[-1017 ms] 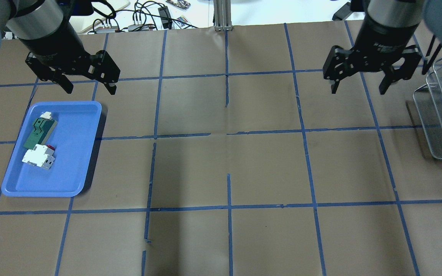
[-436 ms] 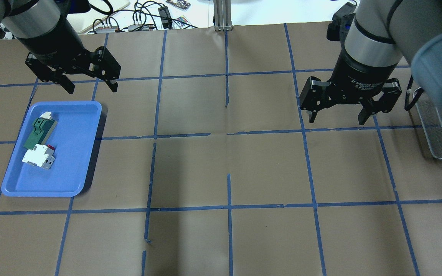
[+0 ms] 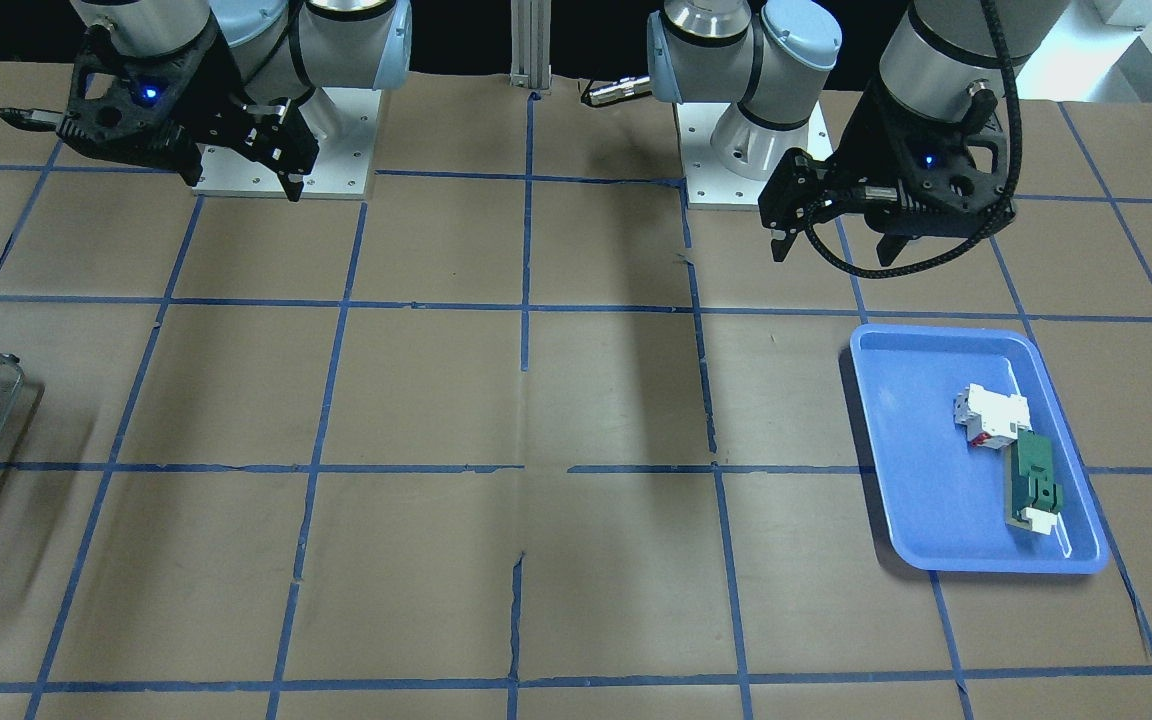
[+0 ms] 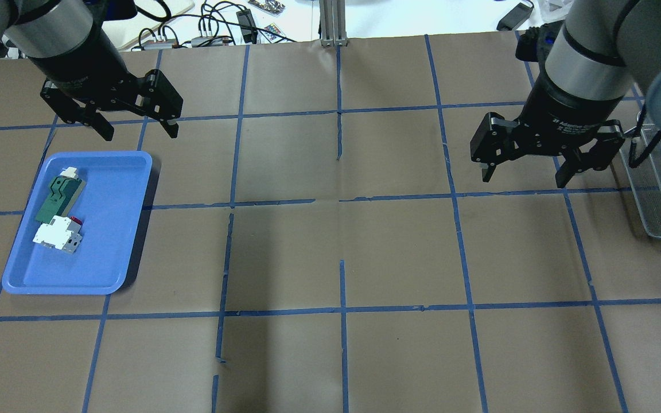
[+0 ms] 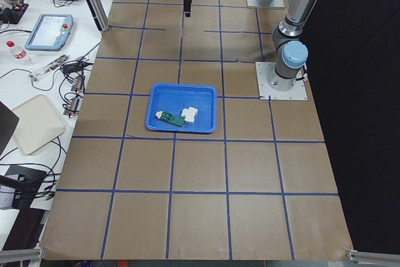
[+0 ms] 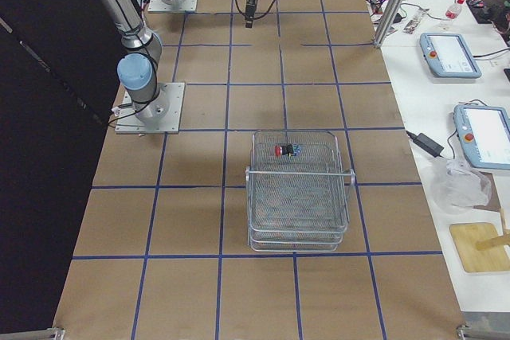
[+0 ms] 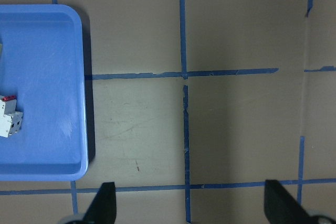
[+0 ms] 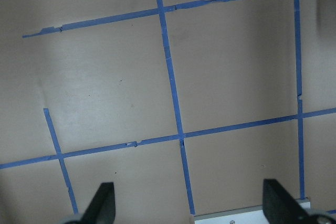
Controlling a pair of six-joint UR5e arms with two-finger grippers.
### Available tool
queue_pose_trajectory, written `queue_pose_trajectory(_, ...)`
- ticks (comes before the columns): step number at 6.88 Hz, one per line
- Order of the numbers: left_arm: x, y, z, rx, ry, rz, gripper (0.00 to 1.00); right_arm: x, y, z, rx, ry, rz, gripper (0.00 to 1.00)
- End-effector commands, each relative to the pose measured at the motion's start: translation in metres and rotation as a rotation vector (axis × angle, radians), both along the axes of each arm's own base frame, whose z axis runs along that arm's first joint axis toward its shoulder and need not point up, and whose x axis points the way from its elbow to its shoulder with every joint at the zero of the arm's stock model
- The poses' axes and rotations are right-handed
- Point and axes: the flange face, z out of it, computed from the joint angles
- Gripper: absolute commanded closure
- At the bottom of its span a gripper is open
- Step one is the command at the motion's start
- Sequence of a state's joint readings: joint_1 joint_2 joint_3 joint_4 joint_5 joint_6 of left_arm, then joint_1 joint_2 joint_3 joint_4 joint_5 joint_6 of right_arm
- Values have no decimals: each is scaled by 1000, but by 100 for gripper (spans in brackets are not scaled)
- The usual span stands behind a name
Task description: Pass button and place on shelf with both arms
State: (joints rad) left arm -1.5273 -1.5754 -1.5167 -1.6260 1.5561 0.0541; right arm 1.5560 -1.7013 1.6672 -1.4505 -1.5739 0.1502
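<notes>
- overhead exterior: right gripper (image 4: 523,178) has shifted back toward the shelf (image 4: 652,206) since 0.4 s ago; left gripper (image 4: 140,133) has hardly moved. both have fingers spread, nothing between them.
- same view: blue tray (image 4: 135,156) lies just below the left gripper, holding one white-and-red block (image 4: 58,235) and one green flat part (image 4: 58,195). no button near either gripper.
- front-facing: both grippers hang above bare paper, released.
- exterior left: one tray, two parts, no button in it.
- exterior right: one button (image 6: 283,150) rests in the shelf's top tier, well apart from both grippers.
- left wrist: fingers wide, tray corner off to one side.
- right wrist: fingers wide over taped paper only.
- count: two grippers, one button, one shelf, one tray, two spare parts.
- judgement: placement looks done; the right arm appears to be clearing off.
</notes>
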Motion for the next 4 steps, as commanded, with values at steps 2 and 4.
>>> queue_pose_trajectory(2,0,0,0,1,-1,1,0,-1,7,2,0,-6,-10,0)
queue_pose_trajectory(4,0,0,0,1,-1,0,0,-2,6,2,-3,-3,7,0)
